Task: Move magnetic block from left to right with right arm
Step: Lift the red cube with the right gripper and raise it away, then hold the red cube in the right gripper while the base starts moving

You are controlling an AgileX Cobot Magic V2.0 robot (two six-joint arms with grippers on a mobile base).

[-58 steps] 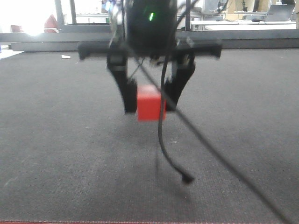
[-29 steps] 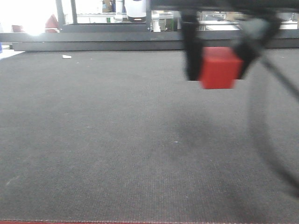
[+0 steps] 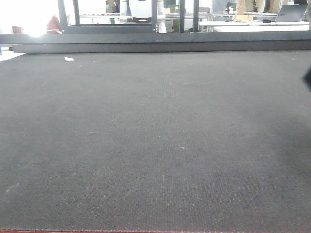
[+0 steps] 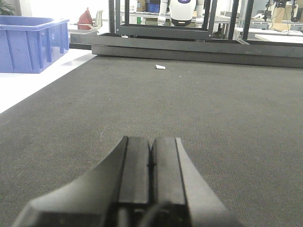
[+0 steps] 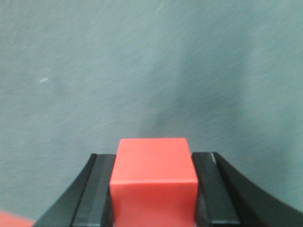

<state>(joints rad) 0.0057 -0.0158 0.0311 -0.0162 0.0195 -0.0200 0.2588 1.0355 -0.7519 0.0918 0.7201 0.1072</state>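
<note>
The left gripper (image 4: 151, 142) is showing two matte black fingers (image 4: 135, 170), flat-faced with sloping outer flanks (the right gripper (image 5: 154, 163) is looking identical).

Surface finish, bench and tooling

- magnetic block (image 5: 154, 177): red, smooth matt faces, plastic-looking.
- right gripper (image 5: 154, 158): black, matt, hard plastic look.
- left gripper (image 4: 150, 142): smooth black inner faces, with a grey outer shell of satin sheen.
- table mat (image 3: 155, 145): dark grey, woven and rough, cloth-like, no shine.
- crate (image 4: 28, 42), 10 o'clock in the left wrist view: blue plastic, slightly glossy.
- rail (image 3: 155, 46), 12 o'clock in the front view: dark metal, dull.
</note>
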